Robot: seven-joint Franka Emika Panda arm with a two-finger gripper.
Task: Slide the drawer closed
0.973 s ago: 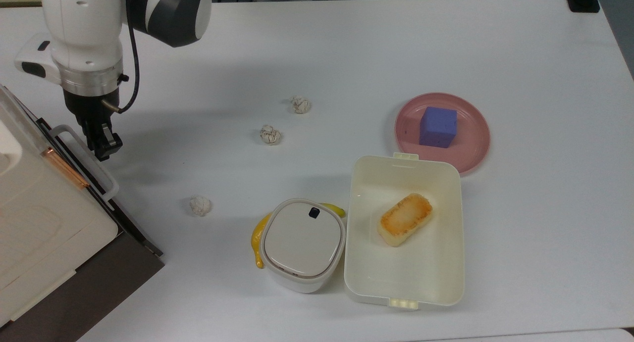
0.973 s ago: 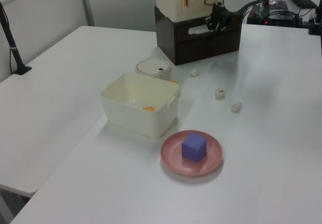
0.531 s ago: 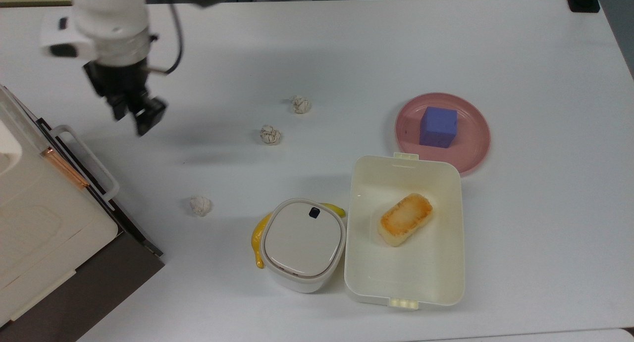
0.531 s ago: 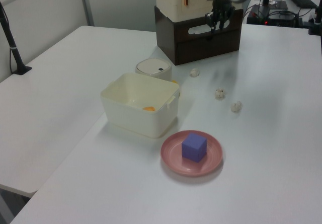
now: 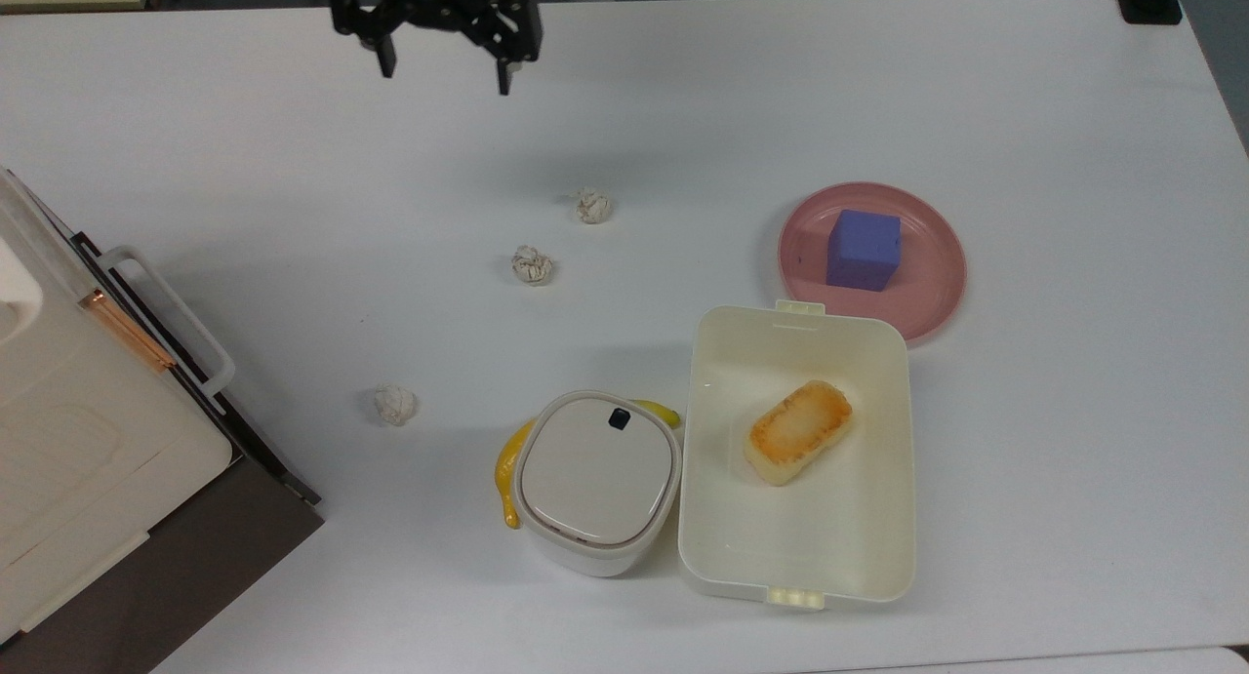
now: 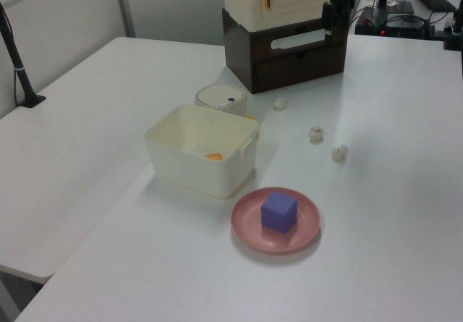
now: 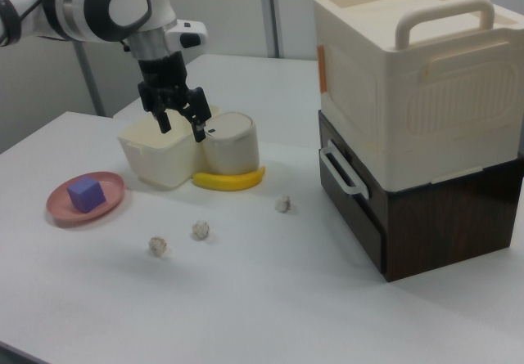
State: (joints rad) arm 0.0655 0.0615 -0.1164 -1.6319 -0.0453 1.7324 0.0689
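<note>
Desk (image 5: 1025, 89) white, wide. Cabinet (image 7: 413, 78) at right of the right view, lower left in the top view. Drawer (image 7: 360, 204) in its dark base, front flush w/ the base, white handle (image 7: 344, 170) sticking out. Lunch box (image 5: 795, 455) lower centre of the top view. Gripper (image 5: 444, 69) at top view's upper edge, well apart from drawer, jaws spread wide, nothing between.
</note>
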